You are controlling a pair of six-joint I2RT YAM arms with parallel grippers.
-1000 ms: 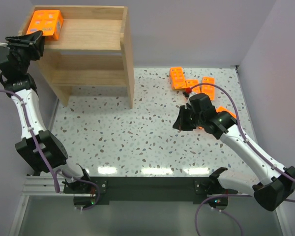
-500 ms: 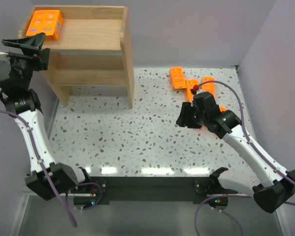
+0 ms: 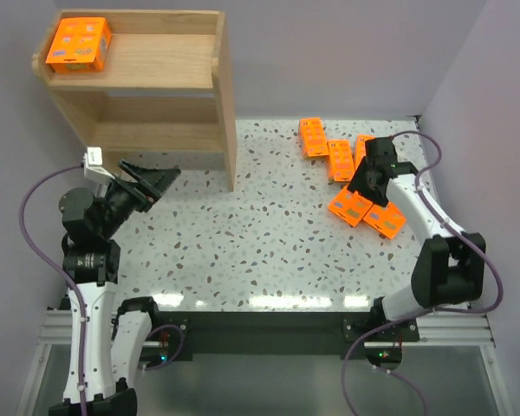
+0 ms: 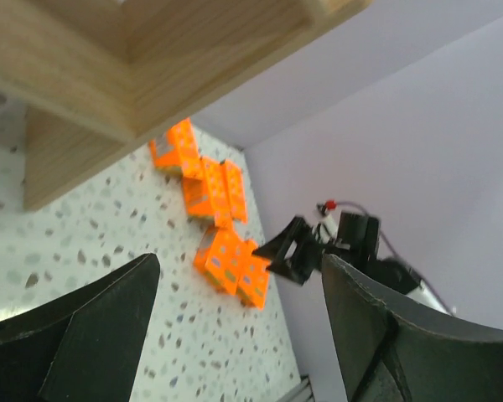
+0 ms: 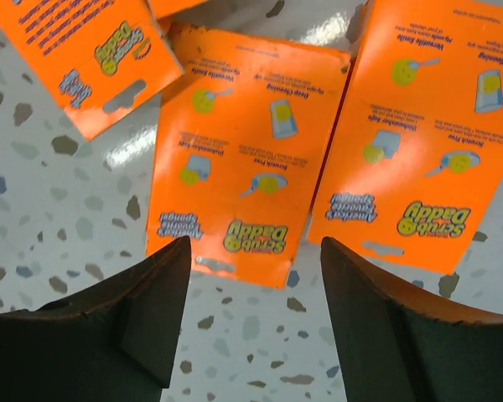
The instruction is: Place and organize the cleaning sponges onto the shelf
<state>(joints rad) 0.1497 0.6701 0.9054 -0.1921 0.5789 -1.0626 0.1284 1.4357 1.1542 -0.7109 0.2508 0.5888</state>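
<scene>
Right pincer (image 5: pixel 256 247) wide open above flat orange rectangular sponge packs (image 5: pixel 243 167) on speckled counter (image 3: pixel 243 234); left pincer (image 3: pixel 152 180) wide, empty, near light wooden shelf (image 3: pixel 156 65)

Seven orange sponges (image 3: pixel 80 43): two on the shelf (image 3: pixel 156 61), five on the table (image 3: pixel 243 225). One wooden shelf. Two robot arms (image 3: pixel 91 251).

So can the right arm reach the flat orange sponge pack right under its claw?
Probably yes: the right gripper hangs open directly above that flat orange sponge pack, which lies on the speckled table with nothing between them.
</scene>
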